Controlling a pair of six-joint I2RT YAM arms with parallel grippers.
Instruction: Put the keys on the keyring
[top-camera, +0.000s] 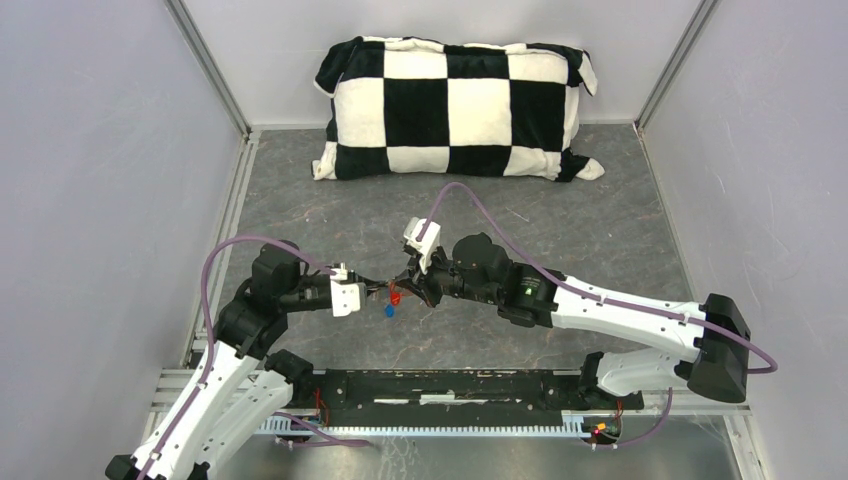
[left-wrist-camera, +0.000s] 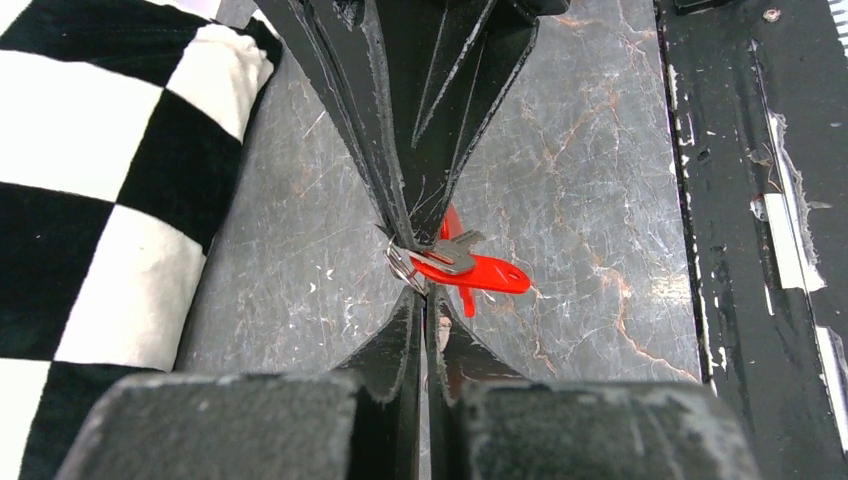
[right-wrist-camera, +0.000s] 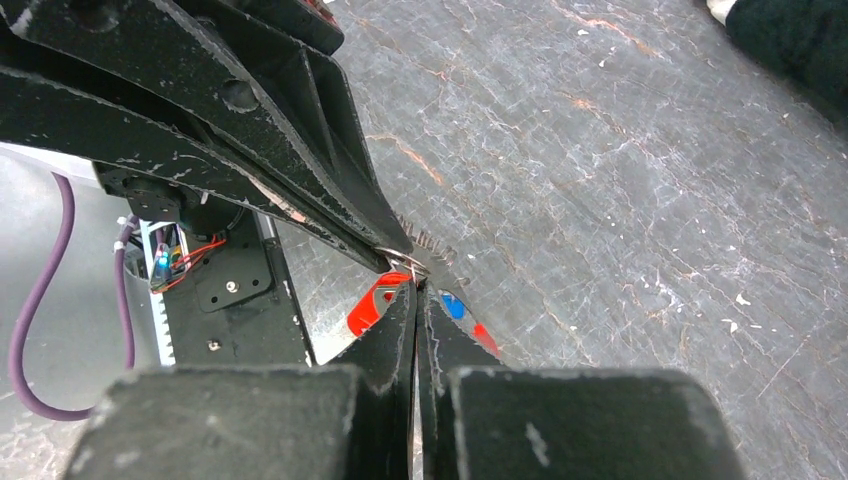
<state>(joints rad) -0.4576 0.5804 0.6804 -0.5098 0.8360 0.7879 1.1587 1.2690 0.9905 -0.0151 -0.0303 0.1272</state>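
The two grippers meet tip to tip above the middle of the table. My left gripper (top-camera: 372, 287) (left-wrist-camera: 426, 292) is shut on the small silver keyring (left-wrist-camera: 402, 264). A silver key (left-wrist-camera: 456, 250) and a red plastic tag (left-wrist-camera: 482, 273) hang from the ring. My right gripper (top-camera: 408, 283) (right-wrist-camera: 416, 285) is shut on the same ring (right-wrist-camera: 405, 266) from the opposite side. Below its fingers the right wrist view shows a red tag (right-wrist-camera: 368, 306) and a blue tag (right-wrist-camera: 453, 305). The top view shows the red tag (top-camera: 395, 296) and the blue tag (top-camera: 387, 311) dangling under the tips.
A black-and-white checkered pillow (top-camera: 455, 108) lies at the back of the grey marbled table (top-camera: 560, 220); it also shows in the left wrist view (left-wrist-camera: 110, 200). White walls close the sides. A black rail (top-camera: 450, 385) runs along the near edge.
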